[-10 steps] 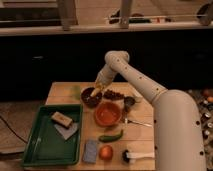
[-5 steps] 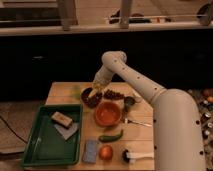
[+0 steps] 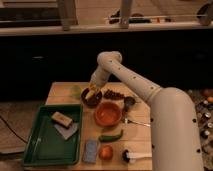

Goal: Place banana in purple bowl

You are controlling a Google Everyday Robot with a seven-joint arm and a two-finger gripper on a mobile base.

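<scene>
The purple bowl [image 3: 93, 101], small, round and almost black, stands at the back middle of the wooden table. My gripper [image 3: 91, 92] is at the end of the white arm, which reaches in from the right. It hangs just above the bowl's rim. The banana [image 3: 89, 93], a short pale yellow piece, shows at the gripper's tip, right over the bowl. I cannot tell whether the banana touches the bowl.
An orange bowl [image 3: 108, 113] stands just right and in front of the purple one. Dark red grapes [image 3: 114, 94] lie behind it. A green pepper [image 3: 111, 135], an orange fruit [image 3: 105, 152] and a grey sponge [image 3: 91, 150] lie in front. A green tray [image 3: 35, 147] fills the left.
My gripper has moved a little to the left with the yellow piece, closer over the purple bowl. Nothing else has moved.
</scene>
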